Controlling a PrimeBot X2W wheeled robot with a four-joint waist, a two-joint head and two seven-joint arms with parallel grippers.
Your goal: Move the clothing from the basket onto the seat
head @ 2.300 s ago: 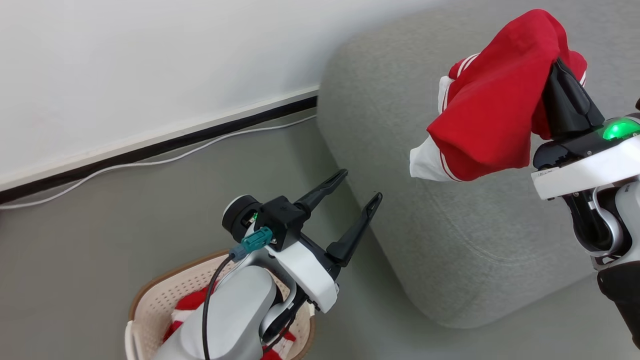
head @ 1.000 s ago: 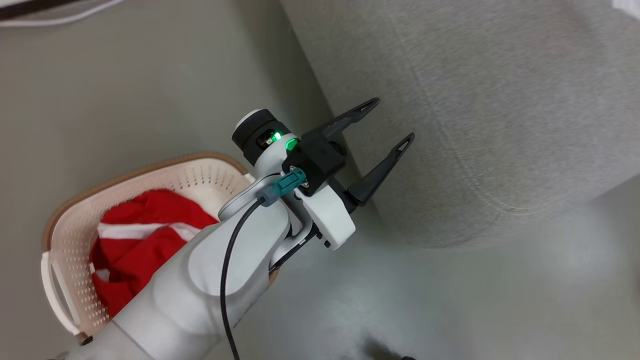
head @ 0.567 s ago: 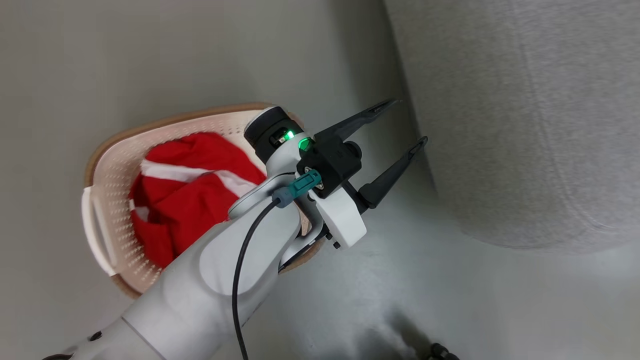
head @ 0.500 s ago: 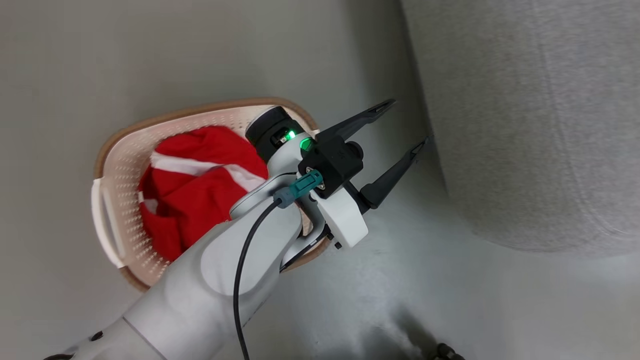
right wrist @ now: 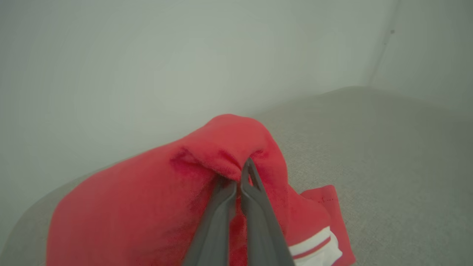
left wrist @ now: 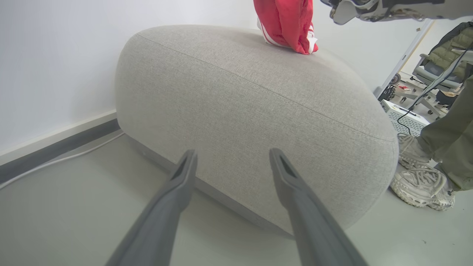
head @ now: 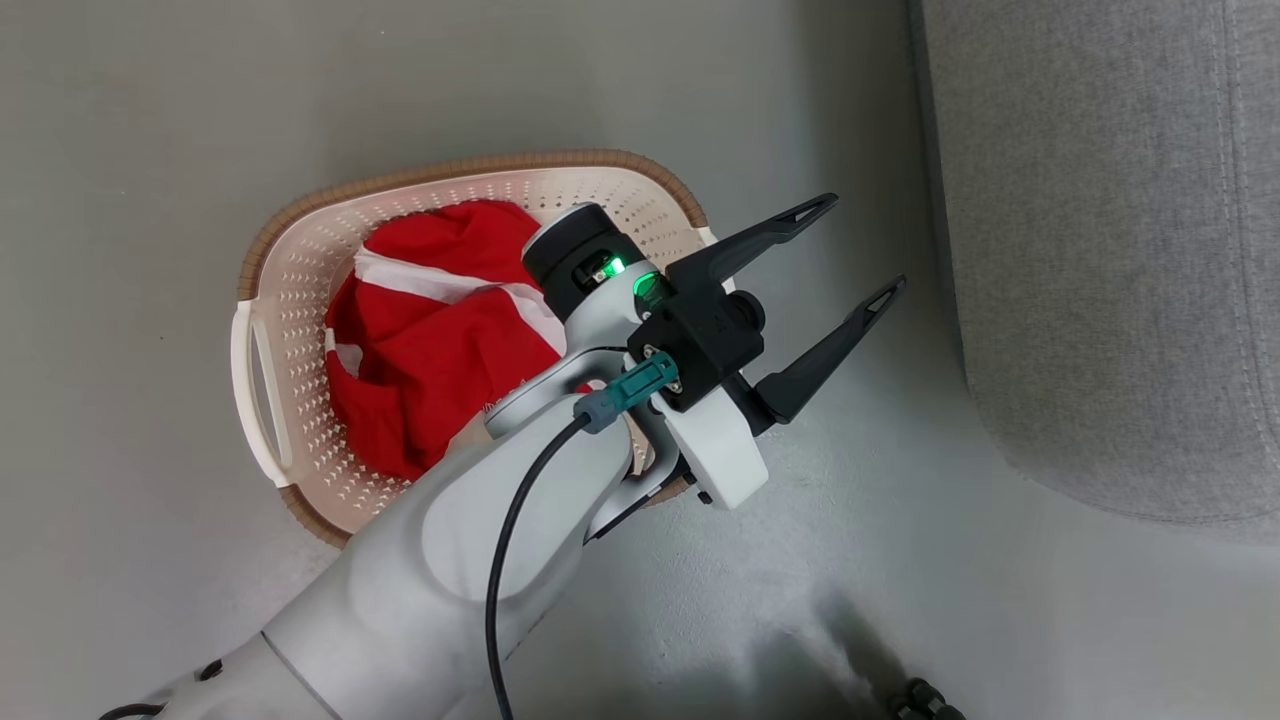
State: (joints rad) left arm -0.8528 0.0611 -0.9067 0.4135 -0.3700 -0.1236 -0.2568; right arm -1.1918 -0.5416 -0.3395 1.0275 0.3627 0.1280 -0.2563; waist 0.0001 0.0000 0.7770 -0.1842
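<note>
Two garments (head: 440, 340) (right wrist: 147, 199), one basket (head: 300, 275), one seat (head: 1100, 250), two shoes (left wrist: 423, 186).

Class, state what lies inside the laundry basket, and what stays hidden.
A crumpled red garment with white stripe trim lies inside the basket. The left arm covers part of the basket, so anything there, or under the garment, cannot be seen.

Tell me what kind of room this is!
Probably a lab or workroom set up like a living room: a big grey woven-fabric seat and a cream perforated plastic laundry basket sit on bare grey floor, with a grey office chair and white vented equipment box behind.
</note>
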